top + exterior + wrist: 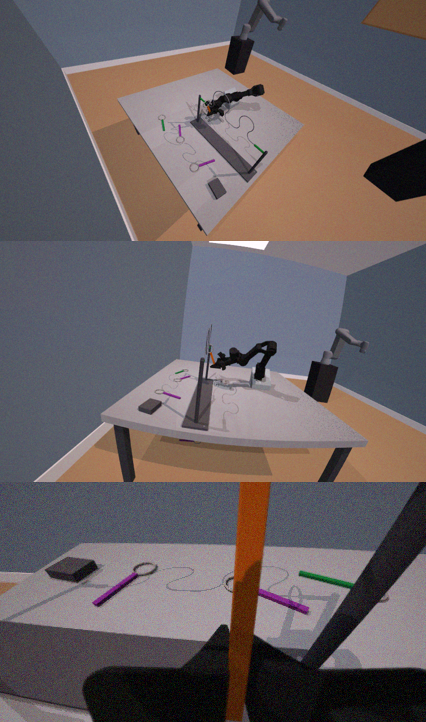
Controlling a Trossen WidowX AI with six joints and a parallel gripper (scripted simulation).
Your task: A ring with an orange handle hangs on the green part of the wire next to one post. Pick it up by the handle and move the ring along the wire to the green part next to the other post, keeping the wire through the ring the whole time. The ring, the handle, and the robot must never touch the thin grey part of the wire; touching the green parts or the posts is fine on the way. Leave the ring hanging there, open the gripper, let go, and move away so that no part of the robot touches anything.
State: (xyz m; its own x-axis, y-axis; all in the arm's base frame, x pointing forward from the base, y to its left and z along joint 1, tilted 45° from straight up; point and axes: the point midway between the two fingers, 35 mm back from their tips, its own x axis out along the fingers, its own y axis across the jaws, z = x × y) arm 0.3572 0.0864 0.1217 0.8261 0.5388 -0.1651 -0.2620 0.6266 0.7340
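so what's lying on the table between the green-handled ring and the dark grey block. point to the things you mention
Two purple-handled rings (pixel 180 130) (pixel 206 162) (pixel 185 377) (pixel 172 395) (pixel 283 601) (pixel 115 589) lie between them, as the top view shows; the exterior and wrist views agree.

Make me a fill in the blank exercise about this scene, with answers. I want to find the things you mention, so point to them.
The black jaws (pixel 210 113) (pixel 211 366) are closed on the ____ handle.
Two of the loose handles lying on the pale table (pixel 143 104) (pixel 269 426) (pixel 125 617) are ____.
The wire's end sections by the dark posts (pixel 198 109) (pixel 257 162) (pixel 199 390) (pixel 207 369) are ____.
The dark block (pixel 217 188) (pixel 149 406) (pixel 72 569) rests on the ____.

Orange; purple; green; table.
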